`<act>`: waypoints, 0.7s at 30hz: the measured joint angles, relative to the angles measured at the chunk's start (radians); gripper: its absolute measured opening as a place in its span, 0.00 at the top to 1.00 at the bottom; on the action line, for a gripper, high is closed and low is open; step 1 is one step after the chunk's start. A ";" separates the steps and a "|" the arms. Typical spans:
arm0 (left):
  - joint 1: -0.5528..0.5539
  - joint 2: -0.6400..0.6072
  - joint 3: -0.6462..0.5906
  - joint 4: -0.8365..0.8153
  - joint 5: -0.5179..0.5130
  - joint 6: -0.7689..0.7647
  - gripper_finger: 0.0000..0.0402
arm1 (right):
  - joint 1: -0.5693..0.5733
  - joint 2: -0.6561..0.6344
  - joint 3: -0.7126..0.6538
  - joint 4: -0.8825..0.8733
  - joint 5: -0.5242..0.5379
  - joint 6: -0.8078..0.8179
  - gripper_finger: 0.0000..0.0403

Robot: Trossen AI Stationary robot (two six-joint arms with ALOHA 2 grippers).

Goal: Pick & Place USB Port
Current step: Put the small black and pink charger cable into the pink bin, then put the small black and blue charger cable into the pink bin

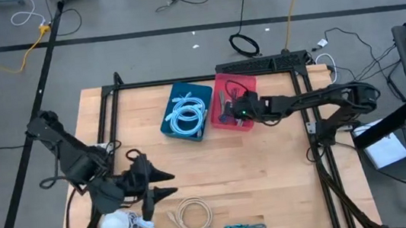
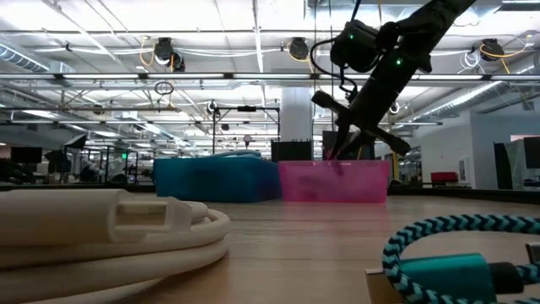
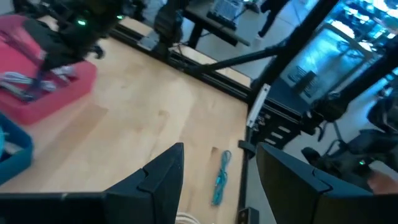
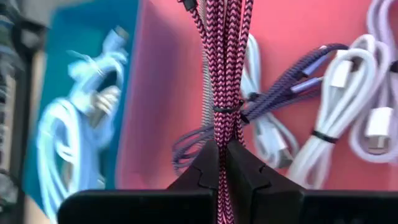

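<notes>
1. Near edge of the table [image 1: 273,190]: one white cable [image 1: 192,213] lies coiled, and one teal cable [image 1: 245,226] lies just beside it toward the right. Neither is touched. A white round object [image 1: 116,226] sits at the near left corner; what it is cannot be told.
2. The left claw [image 1: 159,186] hangs near the white cable, fingers spread, holding nothing. This arm is judged to be waiting.
3. Far side: one blue bin [image 1: 187,111] holds one light-blue cable bundle [image 1: 188,116]. One pink bin [image 1: 234,103] stands touching it on the right.
4. The right claw [image 4: 222,163] is over the pink bin, clenched on one pink braided cable [image 4: 219,56], which hangs from the pinched fingers above the bin floor.
5. Inside the pink bin, the right wrist view shows one purple cable [image 4: 280,93] and at least two white cables [image 4: 348,93]; the exact count is uncertain.
6. Step in hand, as judged: placing. The pink cable is over its bin but not yet let go.
7. Next move calls for lowering slightly and releasing the fingers so the cable drops inside the walls, clear of the rim. Two cables then remain to sort.
</notes>
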 joint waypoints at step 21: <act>0.019 0.000 0.000 -0.130 -0.026 -0.063 0.50 | -0.083 -0.096 0.001 0.100 -0.143 -0.322 0.73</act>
